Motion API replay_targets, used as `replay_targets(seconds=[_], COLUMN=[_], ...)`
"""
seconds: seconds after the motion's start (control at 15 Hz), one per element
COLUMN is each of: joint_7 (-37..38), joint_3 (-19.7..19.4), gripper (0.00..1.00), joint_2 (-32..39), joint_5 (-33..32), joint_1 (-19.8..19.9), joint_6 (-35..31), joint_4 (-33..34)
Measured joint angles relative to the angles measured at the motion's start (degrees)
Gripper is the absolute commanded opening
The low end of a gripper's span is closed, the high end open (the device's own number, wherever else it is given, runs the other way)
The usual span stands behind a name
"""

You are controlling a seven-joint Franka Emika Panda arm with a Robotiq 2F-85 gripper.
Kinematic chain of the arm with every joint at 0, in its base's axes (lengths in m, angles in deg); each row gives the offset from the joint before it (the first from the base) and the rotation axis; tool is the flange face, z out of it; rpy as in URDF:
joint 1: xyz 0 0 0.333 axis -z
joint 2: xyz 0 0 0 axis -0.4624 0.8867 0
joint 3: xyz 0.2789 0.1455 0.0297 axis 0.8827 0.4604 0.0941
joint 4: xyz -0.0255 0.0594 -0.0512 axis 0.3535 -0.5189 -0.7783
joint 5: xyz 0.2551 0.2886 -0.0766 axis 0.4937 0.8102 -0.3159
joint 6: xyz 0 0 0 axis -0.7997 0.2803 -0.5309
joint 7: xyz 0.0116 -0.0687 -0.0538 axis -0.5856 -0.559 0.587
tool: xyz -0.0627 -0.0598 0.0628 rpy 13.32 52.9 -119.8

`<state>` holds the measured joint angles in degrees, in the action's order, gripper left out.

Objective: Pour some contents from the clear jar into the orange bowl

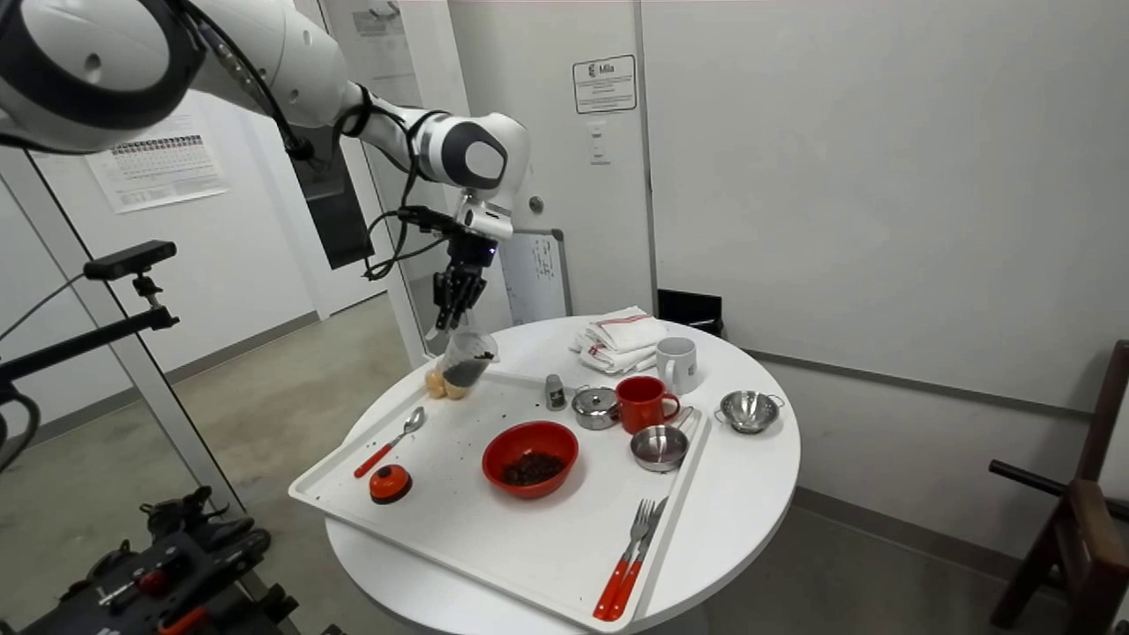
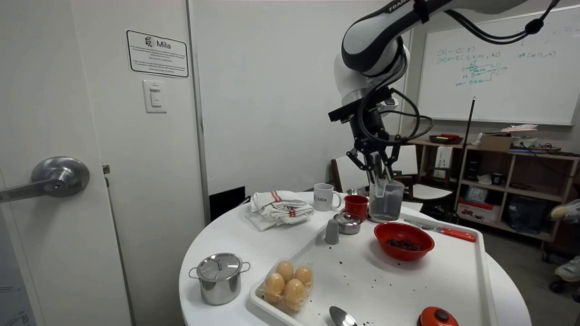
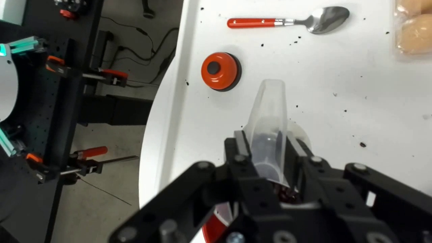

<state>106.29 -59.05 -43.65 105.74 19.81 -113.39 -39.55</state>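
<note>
We hold our white arm (image 1: 300, 66) high, its wrist (image 1: 485, 154) bent over so that our gripper (image 2: 380, 173) points downward, its two black fingers (image 3: 240, 145) side by side and close together, clamped in a grasp

The clear jar (image 2: 386, 204) is smooth, translucent plastic. The red bowl (image 1: 519, 440) has a smooth, plastic-looking wall with slight sheen. The pot (image 2: 220, 281) and colander (image 1: 750, 412) are polished, reflective metal. The spoon (image 3: 288, 22) combines a bright metal head with a smooth, plastic-looking handle. The orange domed item (image 3: 221, 71) is glossy, its knob duller. The towels (image 2: 278, 206) are creased cloth. The tray (image 3: 324, 77) is smooth and matt; the bench (image 2: 263, 246) is smooth.
</note>
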Motion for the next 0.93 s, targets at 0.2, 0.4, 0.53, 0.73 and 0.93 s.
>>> replay_targets(seconds=[0.2,0.4,0.53,0.73,0.93], joint_7=[8.31,17.49,23.65,31.25,35.91], joint_3=[0.29,0.49,0.5,0.53,0.97], gripper=[0.11,0.11,0.11,0.11,0.11], joint_2=[-0.8,-0.18,0.63,1.99,3.07], joint_5=[-5.27,-9.27,-11.65,-14.75,-16.29], joint_1=[-4.26,-7.15,-8.43,-9.85,-10.5], joint_6=[-7.01,-15.01,-19.77,-23.3,-23.75], joint_4=[-3.5,-7.3,-9.48,-11.81,-13.11])
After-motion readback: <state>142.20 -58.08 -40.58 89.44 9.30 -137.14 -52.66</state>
